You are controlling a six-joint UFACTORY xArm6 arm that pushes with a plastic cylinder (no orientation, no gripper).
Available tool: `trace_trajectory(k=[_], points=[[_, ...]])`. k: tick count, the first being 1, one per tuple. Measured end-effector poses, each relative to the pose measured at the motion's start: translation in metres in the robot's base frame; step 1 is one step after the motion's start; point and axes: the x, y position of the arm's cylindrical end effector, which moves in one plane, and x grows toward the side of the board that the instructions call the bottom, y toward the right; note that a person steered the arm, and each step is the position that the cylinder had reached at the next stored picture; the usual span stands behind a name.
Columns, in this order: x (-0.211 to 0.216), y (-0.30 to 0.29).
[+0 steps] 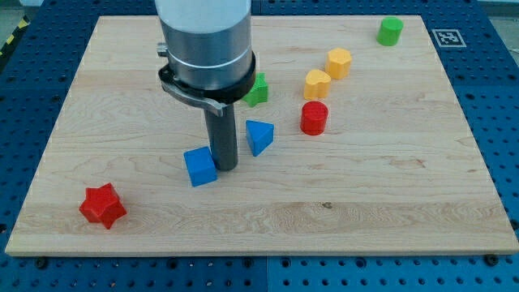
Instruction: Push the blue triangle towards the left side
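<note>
Eight blocks counted on the wooden tabletop (389,203). From the view's left: one red star-shaped block (103,205) near the bottom-left corner; two blue blocks — a blue cube (199,166) and the blue triangle (259,136), the triangle near the board's middle. The arm's tip (225,166) stands between them, touching or just beside the cube, apart from the triangle. One green block (258,89) is partly hidden behind the arm. Then two yellow blocks (317,83) (339,62), one red cylinder (314,118), one green cylinder (390,31) at top right. No claw is fitted — nothing is held.
</note>
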Motion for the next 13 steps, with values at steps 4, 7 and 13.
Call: trace_trajectory(k=[4,7,13], points=[[0.000,-0.006],[0.006,0.096],[-0.041,0.087]])
